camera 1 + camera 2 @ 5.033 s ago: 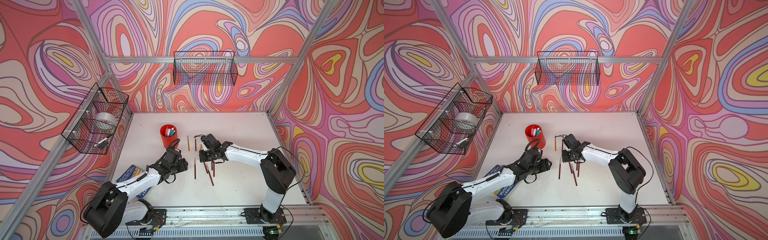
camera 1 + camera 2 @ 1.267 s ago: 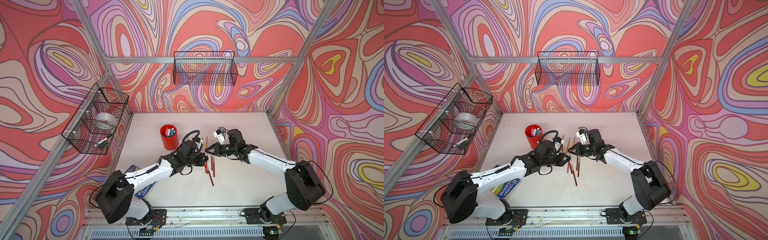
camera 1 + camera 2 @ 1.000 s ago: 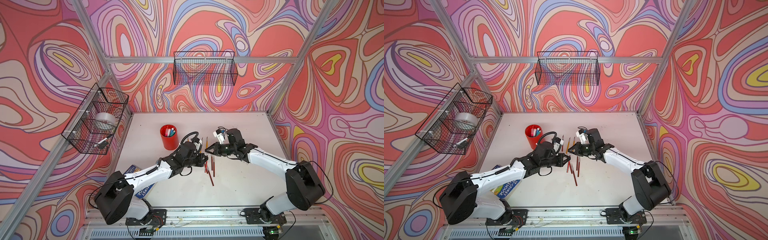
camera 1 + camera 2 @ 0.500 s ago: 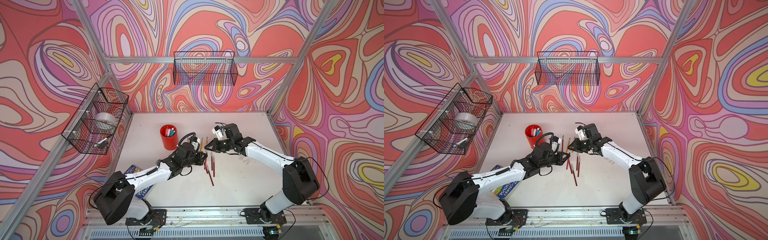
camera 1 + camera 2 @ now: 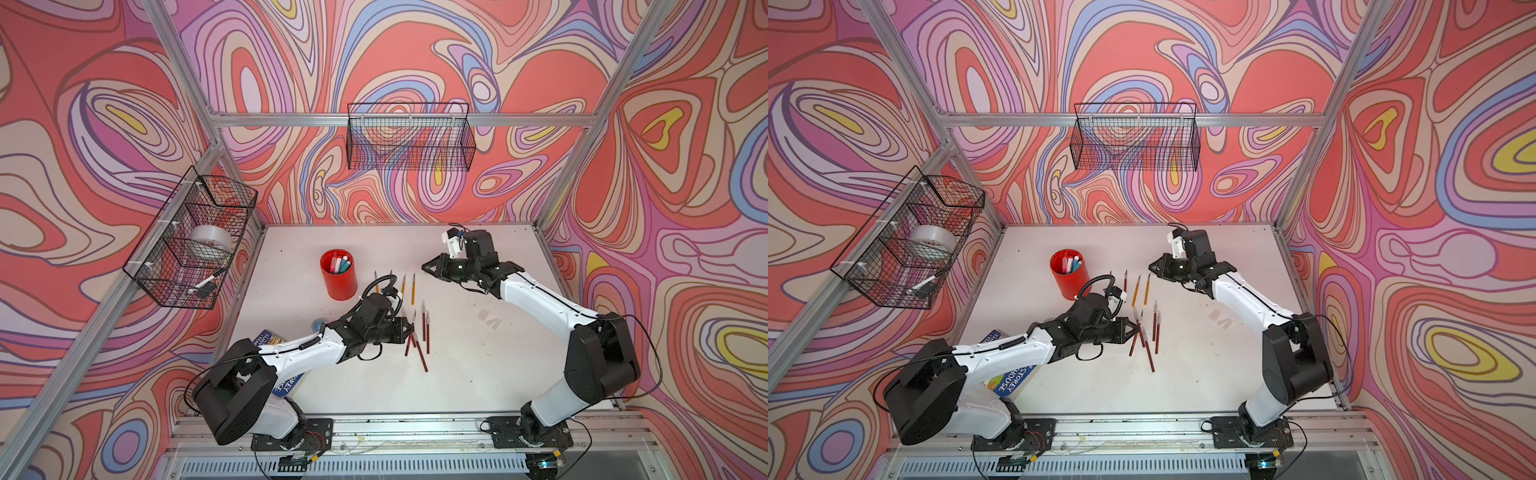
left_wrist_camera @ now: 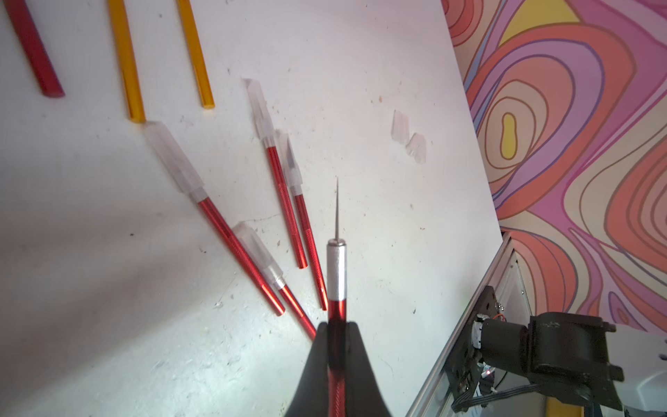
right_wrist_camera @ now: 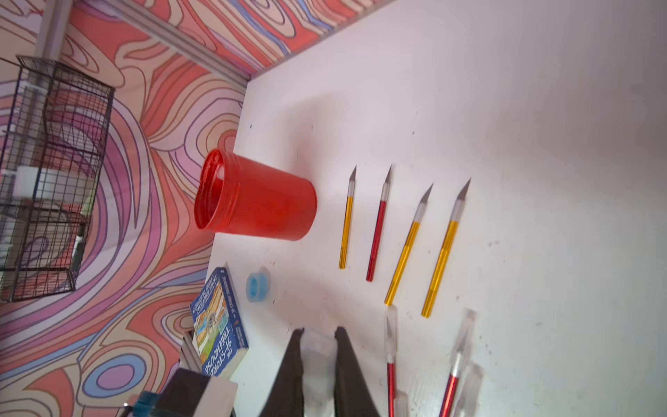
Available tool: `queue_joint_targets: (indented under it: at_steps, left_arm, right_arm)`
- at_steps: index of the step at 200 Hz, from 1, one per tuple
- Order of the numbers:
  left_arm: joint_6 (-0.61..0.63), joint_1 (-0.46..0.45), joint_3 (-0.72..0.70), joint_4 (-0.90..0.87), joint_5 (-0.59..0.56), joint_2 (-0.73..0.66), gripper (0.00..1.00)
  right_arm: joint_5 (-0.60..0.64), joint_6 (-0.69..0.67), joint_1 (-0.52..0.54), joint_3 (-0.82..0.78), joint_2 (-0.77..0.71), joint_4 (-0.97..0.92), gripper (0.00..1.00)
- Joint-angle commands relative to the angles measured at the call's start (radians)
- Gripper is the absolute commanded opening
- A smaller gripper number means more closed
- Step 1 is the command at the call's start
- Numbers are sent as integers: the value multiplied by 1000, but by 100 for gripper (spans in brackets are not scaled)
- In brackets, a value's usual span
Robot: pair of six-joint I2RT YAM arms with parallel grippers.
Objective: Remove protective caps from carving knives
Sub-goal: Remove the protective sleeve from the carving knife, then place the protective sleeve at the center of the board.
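Red-handled knife (image 6: 336,267) sits clamped in my left pincer (image 6: 336,326), blade bare. My right pincer (image 7: 319,330), well apart, pinches a translucent cap (image 7: 317,348), so I judge it drawn clear. Four capped knives (image 6: 285,195) lie on the tabletop (image 6: 108,252) beside it.

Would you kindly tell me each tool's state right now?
Left tool: closed on a red carving knife, blade bare.
Right tool: closed on a protective cap.

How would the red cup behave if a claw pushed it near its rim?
It would probably tip rather than slide: the red cup stands upright, taller than wide. The markers inside sit below its rim, but they might spill out. It looks like thin plastic, likely light.
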Motion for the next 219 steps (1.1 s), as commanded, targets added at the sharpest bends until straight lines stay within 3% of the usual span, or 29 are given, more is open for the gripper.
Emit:
queue_joint_targets:
  at_steps: [1,35,85,134,156,182,219]
  left_arm:
    - [-10,0,-1,-19,17,-1,0]
    - [-16,0,-4,-17,12,-4,0]
    - [35,0,46,-110,-58,-55,0]
    - [83,0,106,-210,-135,-77,0]
    - [90,1,116,-216,-139,-73,0]
    - [87,1,124,-213,-139,-59,0]
    - [86,2,136,-214,-131,-42,0]
  right_arm:
    - [18,-15,-9,33,28,26,0]
    - [68,-43,-27,58,37,-23,0]
    - [394,-142,-28,-28,-7,-213,0]
    - [668,-140,-49,-201,-93,-317,0]
    - [690,-132,-113,-255,-99,-360,0]
    - [627,-152,-196,-326,-106,-356,0]
    - [595,-154,-239,-359,-98,-341,0]
